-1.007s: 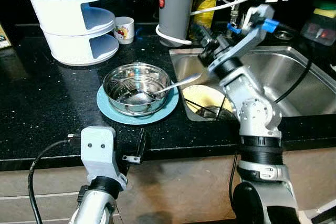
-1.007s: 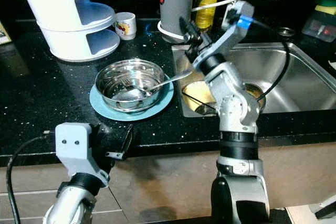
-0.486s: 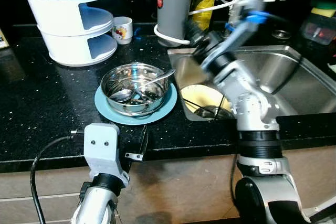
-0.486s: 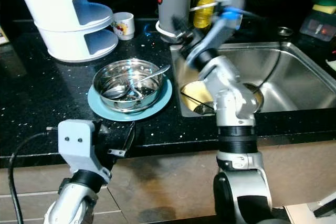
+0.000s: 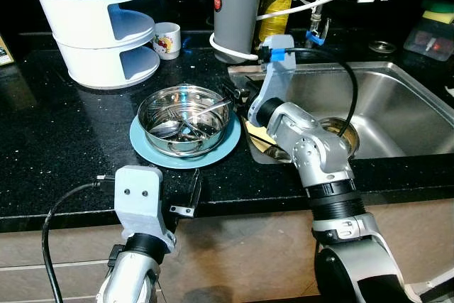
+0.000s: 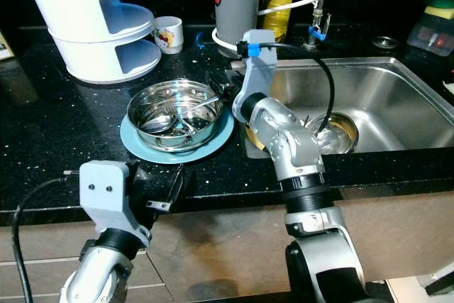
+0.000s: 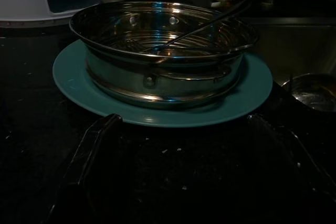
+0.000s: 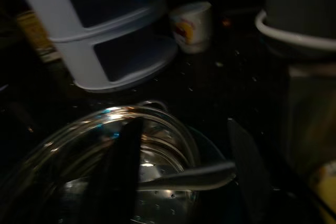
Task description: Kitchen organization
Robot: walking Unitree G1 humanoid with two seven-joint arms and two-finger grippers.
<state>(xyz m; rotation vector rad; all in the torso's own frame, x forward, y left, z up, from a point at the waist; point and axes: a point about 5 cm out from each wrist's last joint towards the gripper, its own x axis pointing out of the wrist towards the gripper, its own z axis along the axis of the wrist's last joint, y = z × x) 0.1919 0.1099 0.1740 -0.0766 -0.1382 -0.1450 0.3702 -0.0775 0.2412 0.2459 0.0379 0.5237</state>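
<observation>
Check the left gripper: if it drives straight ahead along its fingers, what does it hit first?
Probably the teal plate: the left gripper sits low over the counter, fingers open, aimed at the plate's near rim. The steel bowl on it comes just behind. Depth is hard to judge in the dark left wrist view.

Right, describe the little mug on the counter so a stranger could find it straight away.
Start at the tall white tiered rack at the back left of the black counter. Just to its right, towards the grey cylindrical appliance, stands the small mug. It is the only white cup there, with a red and yellow picture on its side.
</observation>
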